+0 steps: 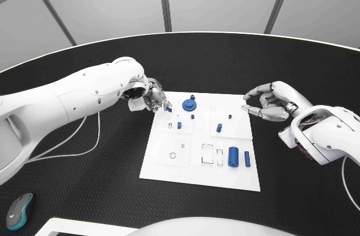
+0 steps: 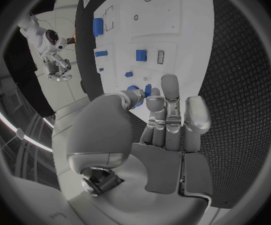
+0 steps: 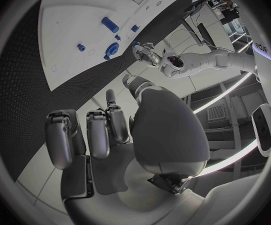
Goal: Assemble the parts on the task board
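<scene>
White task board (image 1: 169,166) mid-frame, blue parts (image 1: 233,155) mostly unseated. Left hand (image 1: 152,97) pinching small blue part (image 1: 169,109) at upper-left corner, likely for insertion. Right hand (image 1: 268,103) curled, empty, parked clear.

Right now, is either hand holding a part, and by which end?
Left hand pinches a small blue part at the board's far-left corner; which end cannot be told. Right hand holds nothing.

Head camera overhead; wrist cameras behind hands — all share task board (image 1: 201,142).
</scene>
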Motion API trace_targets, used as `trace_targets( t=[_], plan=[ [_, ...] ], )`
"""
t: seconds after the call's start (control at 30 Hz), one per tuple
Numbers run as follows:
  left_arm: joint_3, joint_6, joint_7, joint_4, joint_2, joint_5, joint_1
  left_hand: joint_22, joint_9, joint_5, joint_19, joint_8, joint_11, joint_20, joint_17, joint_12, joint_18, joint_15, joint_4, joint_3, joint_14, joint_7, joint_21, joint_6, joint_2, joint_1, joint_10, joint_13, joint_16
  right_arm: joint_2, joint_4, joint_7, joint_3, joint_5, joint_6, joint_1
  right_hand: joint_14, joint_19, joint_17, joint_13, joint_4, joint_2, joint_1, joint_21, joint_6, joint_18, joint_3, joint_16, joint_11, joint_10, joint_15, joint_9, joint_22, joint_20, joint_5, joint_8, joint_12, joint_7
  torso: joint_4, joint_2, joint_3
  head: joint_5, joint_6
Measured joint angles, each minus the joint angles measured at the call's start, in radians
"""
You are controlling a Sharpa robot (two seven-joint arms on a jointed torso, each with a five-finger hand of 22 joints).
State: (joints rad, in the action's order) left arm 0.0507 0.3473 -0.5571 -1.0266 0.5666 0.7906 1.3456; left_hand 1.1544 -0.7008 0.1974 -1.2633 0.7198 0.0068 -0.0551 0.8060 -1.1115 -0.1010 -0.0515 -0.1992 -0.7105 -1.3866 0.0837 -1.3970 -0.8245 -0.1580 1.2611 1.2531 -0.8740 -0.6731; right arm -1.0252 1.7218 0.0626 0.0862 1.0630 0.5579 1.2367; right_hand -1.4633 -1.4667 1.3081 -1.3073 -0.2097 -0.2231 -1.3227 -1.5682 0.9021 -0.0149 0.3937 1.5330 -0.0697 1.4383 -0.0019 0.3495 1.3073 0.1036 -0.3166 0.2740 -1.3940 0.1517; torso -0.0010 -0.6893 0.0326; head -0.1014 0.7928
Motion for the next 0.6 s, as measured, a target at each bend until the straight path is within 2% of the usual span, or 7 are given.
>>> trace_targets(
  t=[0.1,0.2,0.4,0.6],
  plan=[
    [0.001,-0.021,0.007,-0.051,0.030,0.007,0.000,0.000,-0.003,0.043,0.000,0.006,-0.004,0.000,0.000,0.000,0.000,-0.001,0.009,-0.009,-0.001,-0.004,-0.004,-0.011,-0.016,-0.019,0.008,0.001,0.000,-0.001,0.000,0.000,0.000,0.000,0.000,0.000,0.000,0.000,0.000,0.000,0.000,0.000,0.000,0.000,0.000,0.000,0.000,0.000,0.000,0.000,0.000,0.000,0.000,0.000,0.000,0.000,0.000,0.000,0.0007,0.001,-0.0007,0.000,0.002],
    [0.002,-0.047,0.017,-0.102,0.060,0.036,0.000,0.011,-0.005,0.074,-0.008,0.006,-0.003,0.008,0.000,0.000,0.000,-0.004,0.019,-0.019,-0.004,-0.006,-0.011,-0.013,-0.023,-0.025,0.015,0.000,0.000,-0.002,0.000,0.000,0.000,0.000,0.000,0.000,0.000,0.000,0.000,0.000,0.000,0.000,0.000,0.000,0.000,0.000,0.000,0.000,0.000,0.000,0.000,0.000,0.000,0.000,0.000,0.000,0.000,0.000,0.0008,0.001,-0.0008,0.000,0.002],
    [0.009,-0.095,0.014,-0.183,0.106,0.106,-0.001,0.023,-0.004,0.085,-0.015,0.006,-0.010,0.008,0.000,-0.008,0.000,-0.004,0.019,-0.019,-0.004,-0.009,-0.014,-0.016,-0.027,-0.029,0.025,-0.005,0.000,-0.003,0.000,0.000,0.000,0.000,0.001,0.000,0.000,0.000,0.000,0.000,0.000,0.000,0.000,0.000,0.000,0.000,0.000,0.000,0.000,0.000,0.000,0.000,0.000,0.000,-0.003,0.000,0.000,0.000,0.0015,0.001,-0.0018,-0.001,0.002],
    [0.023,-0.107,0.004,-0.233,0.121,0.154,-0.004,0.029,-0.001,0.105,-0.018,0.006,-0.011,0.011,0.000,-0.008,0.000,-0.004,0.023,-0.017,-0.004,-0.009,-0.019,-0.024,-0.033,-0.036,0.032,-0.009,0.000,-0.003,0.001,0.000,0.000,0.000,0.003,0.000,0.000,0.000,0.000,0.000,0.000,0.000,0.000,0.000,0.000,0.000,0.000,0.000,0.000,0.000,0.000,0.000,0.000,0.000,-0.004,0.000,0.000,0.000,0.0013,-0.001,-0.0025,-0.005,0.005]
  ],
)
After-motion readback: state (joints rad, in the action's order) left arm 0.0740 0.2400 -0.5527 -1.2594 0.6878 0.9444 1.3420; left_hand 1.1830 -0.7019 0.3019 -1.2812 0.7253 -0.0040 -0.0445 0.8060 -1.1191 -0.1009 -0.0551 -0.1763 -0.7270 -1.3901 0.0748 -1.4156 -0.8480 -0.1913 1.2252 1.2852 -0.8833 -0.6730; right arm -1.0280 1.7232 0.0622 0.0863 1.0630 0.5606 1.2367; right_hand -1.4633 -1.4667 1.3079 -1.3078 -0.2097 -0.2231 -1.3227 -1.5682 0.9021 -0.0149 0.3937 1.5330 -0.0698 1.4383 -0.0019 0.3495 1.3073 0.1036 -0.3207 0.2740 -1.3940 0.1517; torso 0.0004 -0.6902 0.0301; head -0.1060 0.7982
